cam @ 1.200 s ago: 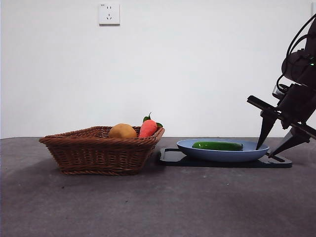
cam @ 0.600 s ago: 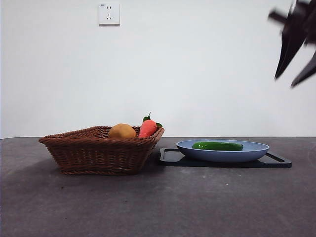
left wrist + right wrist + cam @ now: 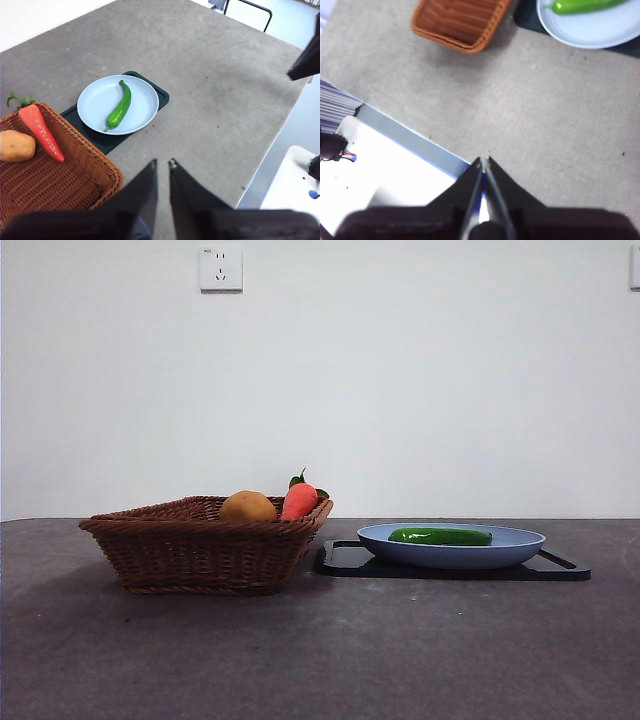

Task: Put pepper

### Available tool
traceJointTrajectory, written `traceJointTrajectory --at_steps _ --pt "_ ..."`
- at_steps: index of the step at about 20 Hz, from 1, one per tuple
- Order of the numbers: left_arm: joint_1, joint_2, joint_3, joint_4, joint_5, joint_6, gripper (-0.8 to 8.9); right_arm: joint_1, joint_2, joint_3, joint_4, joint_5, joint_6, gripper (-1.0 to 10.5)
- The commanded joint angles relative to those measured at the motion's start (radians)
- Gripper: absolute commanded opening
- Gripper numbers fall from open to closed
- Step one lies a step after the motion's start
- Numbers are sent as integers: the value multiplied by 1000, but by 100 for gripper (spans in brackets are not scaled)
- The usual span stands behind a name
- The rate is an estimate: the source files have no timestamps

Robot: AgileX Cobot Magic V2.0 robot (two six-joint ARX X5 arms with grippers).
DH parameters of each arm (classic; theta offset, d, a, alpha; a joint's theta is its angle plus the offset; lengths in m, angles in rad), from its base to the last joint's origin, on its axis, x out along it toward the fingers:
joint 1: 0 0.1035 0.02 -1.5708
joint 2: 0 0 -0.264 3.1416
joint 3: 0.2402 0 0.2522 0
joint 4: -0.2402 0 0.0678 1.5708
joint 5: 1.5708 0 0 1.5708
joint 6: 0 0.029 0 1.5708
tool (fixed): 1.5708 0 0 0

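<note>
The long, glossy dark-green pepper (image 3: 119, 106) lies flat in the round pale-blue plate (image 3: 145, 95) on a black tray (image 3: 560, 568), beside the brown wicker basket (image 3: 200, 545) on the grey worktop (image 3: 320, 660). Both the left tool (image 3: 161, 162) and right tool (image 3: 483, 160) hang high, nearly closed, empty. The pepper looks light, firm and slippery; its thick middle seems the best place to grip.

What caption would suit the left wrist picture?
Green pepper lying on blue plate beside wicker basket; left fingers nearly closed above.
</note>
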Motion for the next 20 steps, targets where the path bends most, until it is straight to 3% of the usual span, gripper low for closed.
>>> traceJointTrajectory --at_steps 1,3,14,15,17,20 --pt "-5 8 20 5 -3 -6 6 6 -18 19 5 -1 -7 6" --pt "-5 8 20 6 -2 -5 8 6 -33 19 5 -1 38 11" --pt "-5 8 20 45 -2 -5 8 6 -31 19 5 3 39 11" --pt "-5 8 20 43 -6 47 8 6 -31 19 5 3 39 11" --pt "19 -1 20 72 -69 73 8 6 -31 19 5 3 39 11" --pt "149 -50 16 164 -143 135 8 6 -31 19 5 3 39 11"
